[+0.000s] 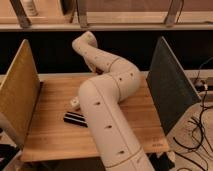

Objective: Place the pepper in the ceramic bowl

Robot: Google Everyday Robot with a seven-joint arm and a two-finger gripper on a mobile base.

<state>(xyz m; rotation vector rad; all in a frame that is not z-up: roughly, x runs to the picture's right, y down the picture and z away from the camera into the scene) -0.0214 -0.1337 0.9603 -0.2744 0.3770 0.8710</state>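
Observation:
My white arm [107,105] rises from the front edge, bends at an elbow [125,80] over the middle of the wooden table [52,135], and reaches back up to the left, ending near the table's back [85,42]. The gripper is hidden behind the arm's own links at that far end. The pepper is out of view. The ceramic bowl is hidden behind the arm.
A black rectangular bar [75,119] lies on the table left of the arm, with a small white object [75,103] just behind it. A tan panel [20,95] walls the left side and a dark grey panel [167,87] the right. Cables [200,125] hang at the right.

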